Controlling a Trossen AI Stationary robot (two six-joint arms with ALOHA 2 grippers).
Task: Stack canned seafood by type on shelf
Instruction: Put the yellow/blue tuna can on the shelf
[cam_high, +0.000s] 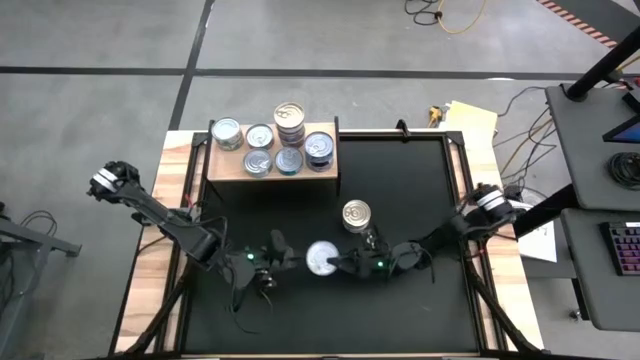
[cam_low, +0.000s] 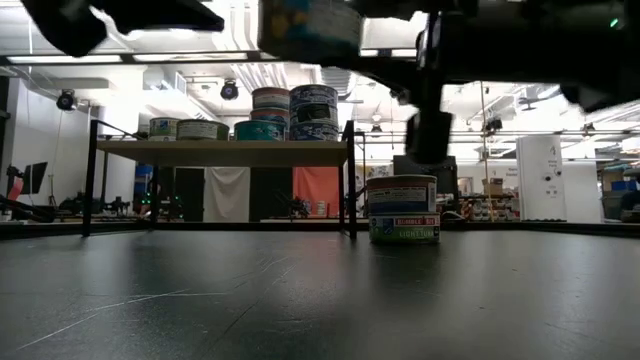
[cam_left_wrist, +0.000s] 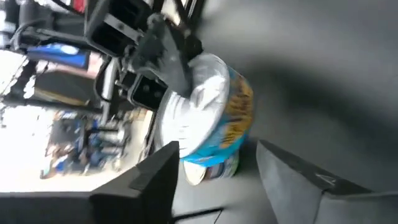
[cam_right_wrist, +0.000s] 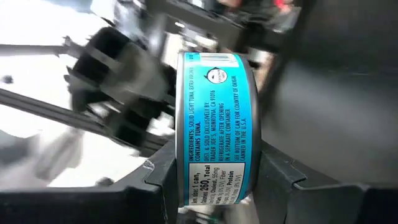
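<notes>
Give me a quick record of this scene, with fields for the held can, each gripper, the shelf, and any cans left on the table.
held can: blue can, lifted above the table
right gripper: right gripper, shut on the blue can
left gripper: left gripper, open, close beside the blue can
shelf: shelf at the table's far edge, holding several cans, some stacked
loose cans: stack of two cans standing on the table near the right gripper

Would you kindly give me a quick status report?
Right gripper shut on blue-label can, mid-table. Left gripper open beside it. Several cans on shelf; another can close by.
</notes>
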